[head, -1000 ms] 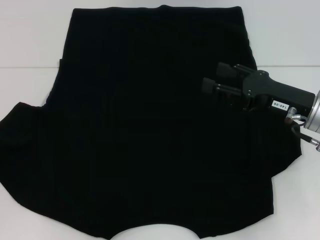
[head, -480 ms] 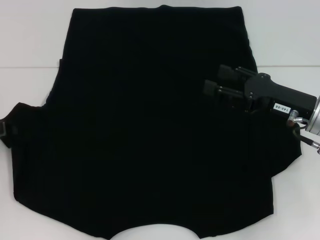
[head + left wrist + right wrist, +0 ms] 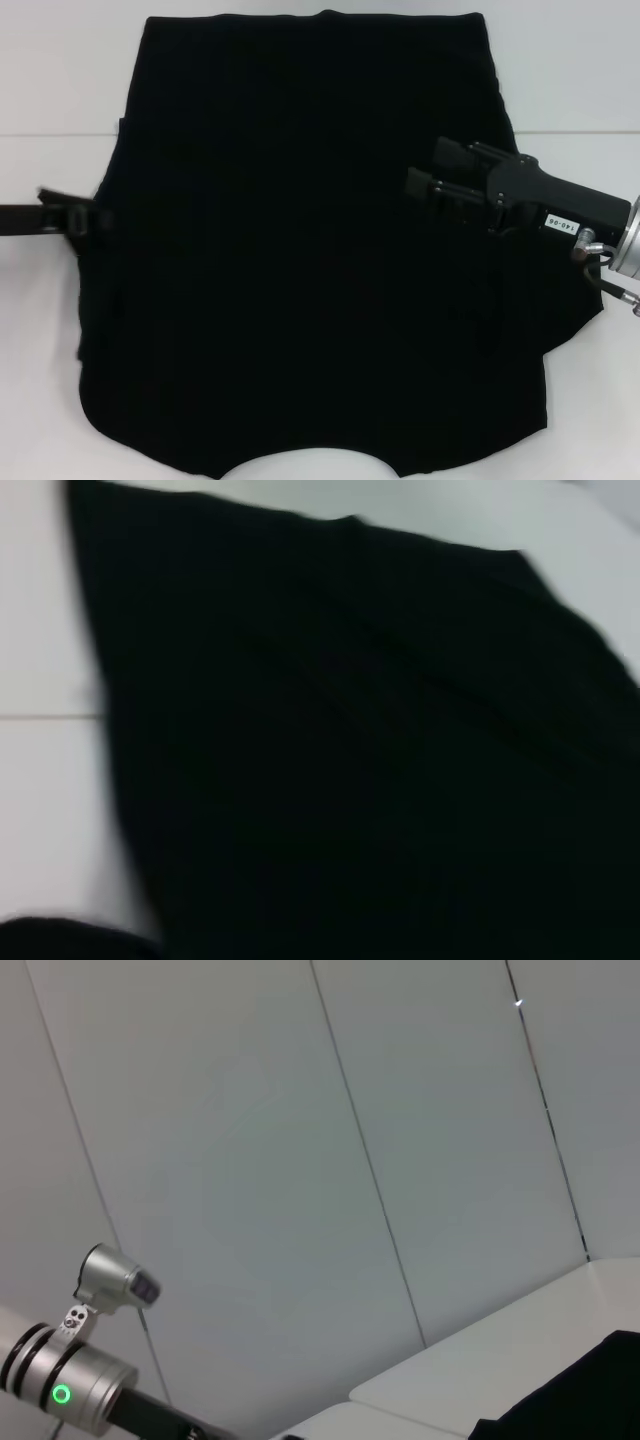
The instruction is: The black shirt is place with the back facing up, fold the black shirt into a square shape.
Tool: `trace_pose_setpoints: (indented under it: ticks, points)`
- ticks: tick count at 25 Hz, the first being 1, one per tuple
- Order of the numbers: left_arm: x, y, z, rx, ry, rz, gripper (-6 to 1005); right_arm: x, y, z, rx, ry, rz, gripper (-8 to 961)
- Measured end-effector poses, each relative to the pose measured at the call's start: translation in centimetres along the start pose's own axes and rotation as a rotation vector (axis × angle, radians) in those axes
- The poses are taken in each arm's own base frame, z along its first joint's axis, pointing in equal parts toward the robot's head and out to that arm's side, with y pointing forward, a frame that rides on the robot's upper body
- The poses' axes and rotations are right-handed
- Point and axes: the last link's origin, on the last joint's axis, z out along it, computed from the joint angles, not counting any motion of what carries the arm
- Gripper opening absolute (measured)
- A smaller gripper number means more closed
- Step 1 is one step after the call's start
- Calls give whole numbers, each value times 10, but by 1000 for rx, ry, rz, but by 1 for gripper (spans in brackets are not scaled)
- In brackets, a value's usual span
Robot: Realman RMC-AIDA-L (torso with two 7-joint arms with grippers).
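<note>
Shows the black shirt [image 3: 300, 250] spread out flat on the white table [image 3: 50, 90], plain black side up, no letters to see. Fills most of the middle of the head view, with the straight edge at the far side and the curved edge at the near side. Looks tucked in on the robot's left side, with a short sleeve poking out toward the near right. Shows the left gripper [image 3: 90, 220] coming in low from the left, right at the left edge of the shirt and touching the cloth there. Cannot tell if it is pinching the cloth or just resting on it. Shows only dark cloth [image 3: 350, 780] and a bit of table in the left wrist view. Shows the right gripper [image 3: 432, 168] over the right side of the shirt, spread apart with nothing held between. Points toward the middle of the shirt. Shows a pale wall [image 3: 300, 1160] in the right wrist view, a small corner of the shirt [image 3: 580, 1390], and a silver arm part with a green light [image 3: 62, 1392].
</note>
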Motion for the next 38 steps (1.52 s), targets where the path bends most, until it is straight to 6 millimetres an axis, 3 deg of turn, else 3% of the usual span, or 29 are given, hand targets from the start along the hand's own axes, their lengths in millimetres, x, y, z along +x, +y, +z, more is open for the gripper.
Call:
trace_pose_setpoints:
  ticks: [3,6,13,21,28,33,38]
  points:
    - [-4,18,9,-80,-14,70,2,2,1,0,-1,1,6,792]
    - [-23,33,20,-140,-35,125,2,3,1,-1,0,2,8,790]
    - [-46,44,36,-192,-53,128,1,3,0,-1,4,4,8,787]
    - [-39,58,37,-282,-8,91,103,-3,-4,-2,15,-1,-6,783]
    - [-25,86,17,-522,82,112,213,-9,-22,-11,103,15,35,780]
    - [-23,88,12,-569,278,154,423,-21,-45,-26,206,50,155,778]
    - [-24,79,18,-499,327,156,645,-30,-67,-51,315,125,328,776]
